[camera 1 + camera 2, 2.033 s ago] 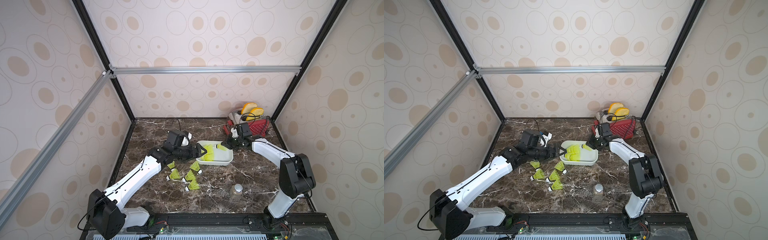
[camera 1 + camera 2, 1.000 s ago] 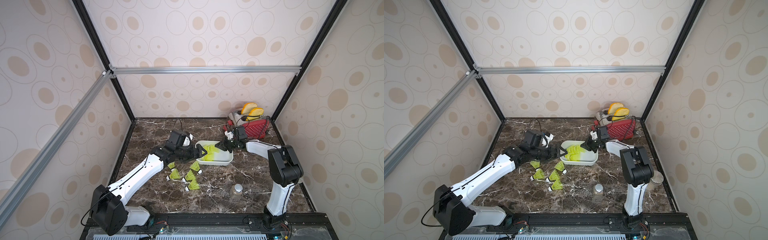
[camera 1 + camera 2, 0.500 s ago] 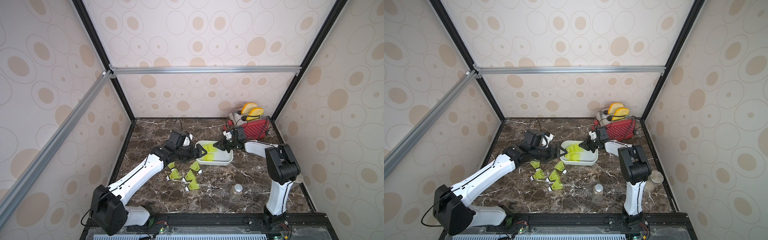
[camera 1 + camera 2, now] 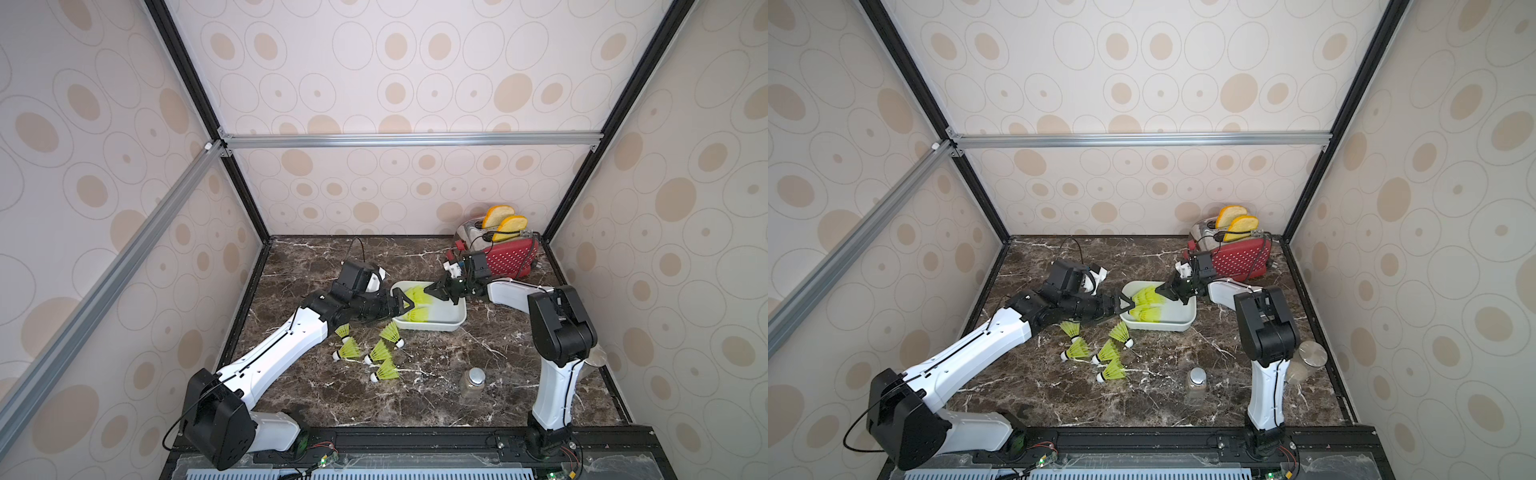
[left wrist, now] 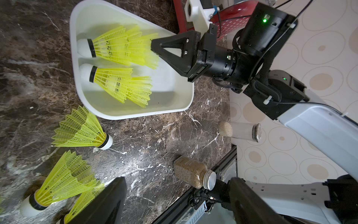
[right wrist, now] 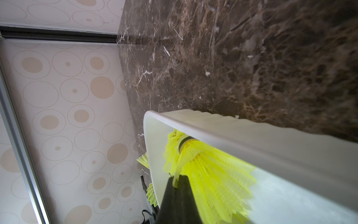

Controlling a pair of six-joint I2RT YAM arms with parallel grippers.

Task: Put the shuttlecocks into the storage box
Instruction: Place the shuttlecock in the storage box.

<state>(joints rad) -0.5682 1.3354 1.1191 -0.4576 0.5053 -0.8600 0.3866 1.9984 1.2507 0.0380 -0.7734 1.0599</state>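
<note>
On the marble table [image 4: 415,257], left of the red toaster [image 4: 509,257], the white box [image 4: 455,322] is sitting with four shuttlecocks [image 5: 110,77] lying inside, nested in two pairs, skirts toward the right gripper [image 4: 433,289]. That gripper is reaching in from the toaster side with its jaws closed tight, pinching the skirt rim of one shuttlecock [image 6: 213,174]. In the right wrist view a sliver of yellow mesh is showing between the black fingertips [image 6: 186,194]. The left gripper [image 4: 408,306] is hovering at the box's opposite end, jaws spread wide, gripping nothing.

Five loose shuttlecocks [image 4: 379,352] are lying on the table in front of the box, and the left arm is partly covering the one nearest it. A small jar [image 4: 473,380] is standing well in front of the box. A second jar [image 4: 1304,361] is half hiding behind the right arm.

In the left wrist view the frame edge is cutting off the toaster and both left fingers. In the right wrist view the box wall is hiding the pinched shuttlecock's white tip, and most of the box is running out of frame. Two bread slices [image 4: 500,220] are sticking out of the toaster.
</note>
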